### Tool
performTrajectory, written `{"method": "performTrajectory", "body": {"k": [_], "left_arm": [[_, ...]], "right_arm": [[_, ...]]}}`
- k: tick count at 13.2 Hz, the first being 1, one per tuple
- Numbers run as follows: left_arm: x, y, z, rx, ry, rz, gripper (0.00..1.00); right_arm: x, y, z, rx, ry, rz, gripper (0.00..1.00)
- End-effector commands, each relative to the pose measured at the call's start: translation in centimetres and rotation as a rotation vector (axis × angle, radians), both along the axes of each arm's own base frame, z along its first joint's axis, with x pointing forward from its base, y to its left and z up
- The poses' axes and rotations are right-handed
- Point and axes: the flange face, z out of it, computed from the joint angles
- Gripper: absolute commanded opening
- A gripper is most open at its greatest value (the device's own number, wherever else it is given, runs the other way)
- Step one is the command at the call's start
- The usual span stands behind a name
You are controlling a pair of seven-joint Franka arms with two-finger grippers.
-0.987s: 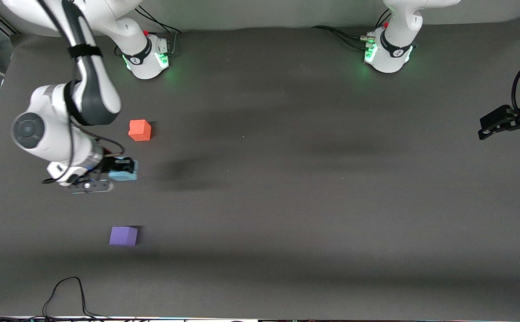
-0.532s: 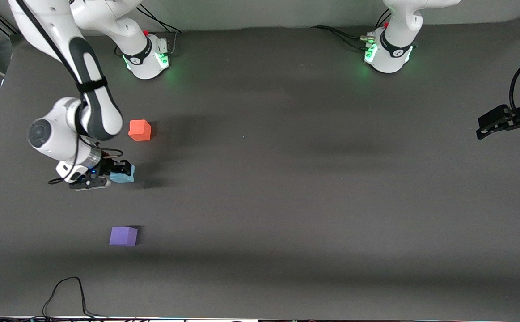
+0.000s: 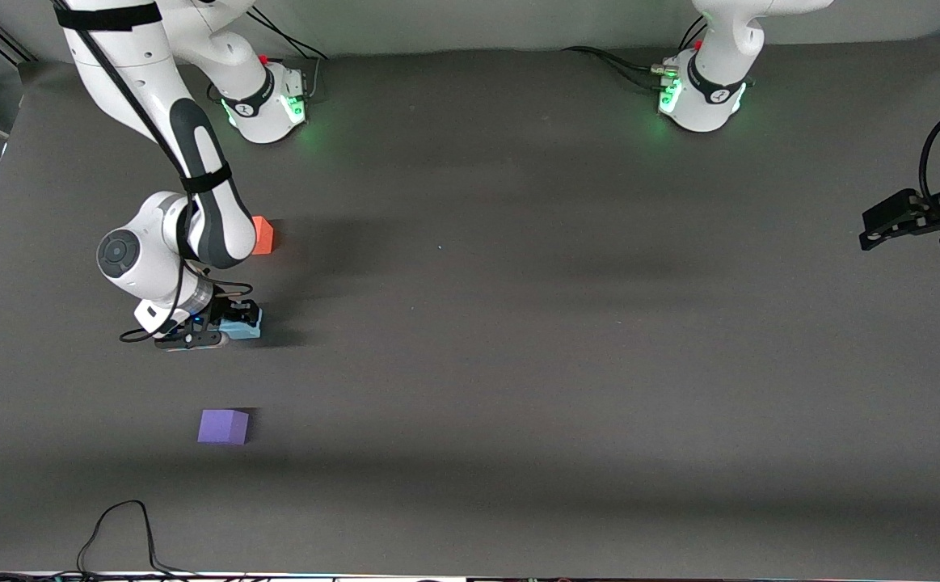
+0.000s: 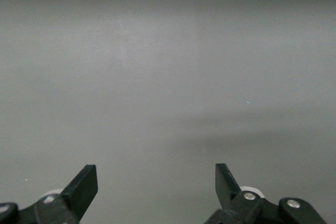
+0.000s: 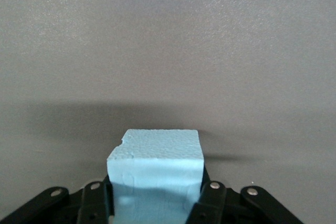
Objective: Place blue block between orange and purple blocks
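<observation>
The right gripper (image 3: pixel 227 323) is clamping the blue block (image 3: pixel 242 326) between its fingers, low over the table (image 3: pixel 566 339) at the right arm's end, roughly midway between the orange block (image 3: pixel 263 236), lying farther from the front camera and partly covered by the arm, and the purple block (image 3: pixel 223 426), lying nearer to it. Judged from this, the placing step is in hand; the next move calls for setting the cube flat, parting the fingers and rising straight so as not to drag it. The right wrist view is showing the blue block (image 5: pixel 156 174) pinched on both sides, with a chipped upper corner, which the front view is not resolving; only the front view is showing both neighbours. The left gripper (image 3: pixel 894 220) is waiting at the table's edge at the left arm's end, its fingers (image 4: pixel 84 186) spread wide and gripping nothing
</observation>
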Motion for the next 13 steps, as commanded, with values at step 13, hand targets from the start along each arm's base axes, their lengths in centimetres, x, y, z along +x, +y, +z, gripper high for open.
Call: {"method": "performTrajectory", "body": {"k": [13], "left_arm": [[-0.6, -0.3, -0.1, 0.006, 0.014, -0.012, 1.0]], "right_arm": [[0.2, 4.0, 26.7, 0.132, 0.058, 0.053, 1.0]]}}
